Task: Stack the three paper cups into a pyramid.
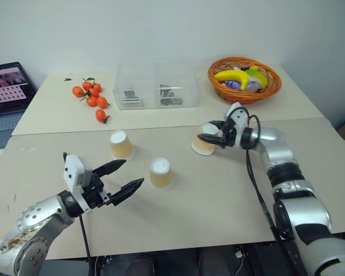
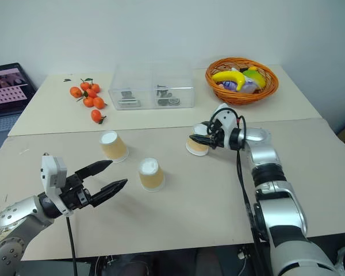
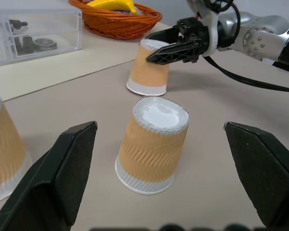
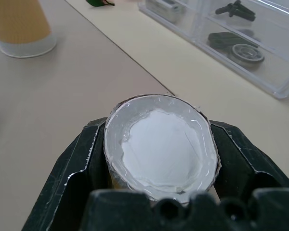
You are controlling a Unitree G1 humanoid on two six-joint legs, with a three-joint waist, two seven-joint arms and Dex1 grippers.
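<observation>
While gripping: I am clamping my right gripper (image 1: 211, 138) on the far cup (image 1: 203, 144), one black finger on each side, just under its white base.
Held cup: it is standing upside down, rim on the table (image 1: 218, 195), long axis upright, well to the right of the other two.
Middle cup (image 1: 160, 173): it is sitting inverted and free, between the held cup and my left side.
Left cup (image 1: 121, 145): it is also resting inverted, near the middle cup but not touching it.
Left gripper (image 1: 123, 176): I am holding its fingers wide apart, empty, pointing level at the middle cup, which lies straight ahead of them.
Deciding relation: I am judging the pair lies to the left of my right fingers, so the held cup is needing to travel that way.
</observation>
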